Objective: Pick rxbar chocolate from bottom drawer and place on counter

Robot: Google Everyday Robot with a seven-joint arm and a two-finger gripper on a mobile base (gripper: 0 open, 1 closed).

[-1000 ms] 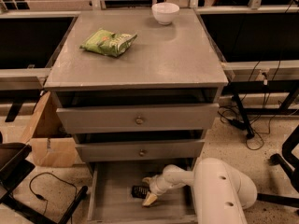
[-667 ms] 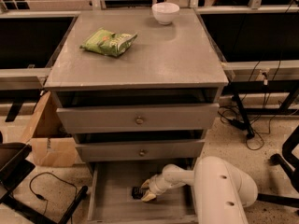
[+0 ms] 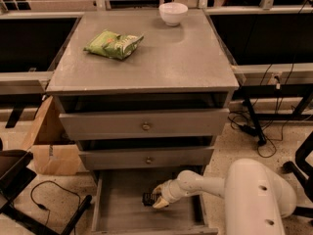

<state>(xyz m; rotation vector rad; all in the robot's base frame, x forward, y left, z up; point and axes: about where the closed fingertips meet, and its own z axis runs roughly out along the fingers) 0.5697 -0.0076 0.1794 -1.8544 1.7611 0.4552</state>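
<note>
Rxbar chocolate (image 3: 148,198) is off bottom drawer's floor, pincer (image 3: 157,198) holding it, middle drawer (image 3: 112,158) overhanging.

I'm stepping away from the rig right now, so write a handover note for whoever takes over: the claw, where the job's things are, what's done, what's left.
Claw: at the open bottom drawer, right against the rxbar chocolate. It has a grip on the bar.
Rxbar chocolate: in the claw, off the drawer's floor, not lifted out.
Counter: holds a green snack bag and a white bowl; no bar on it.
Done: drawer open, bar in the claw.
Left: lift the bar out, set it on the counter.
</note>
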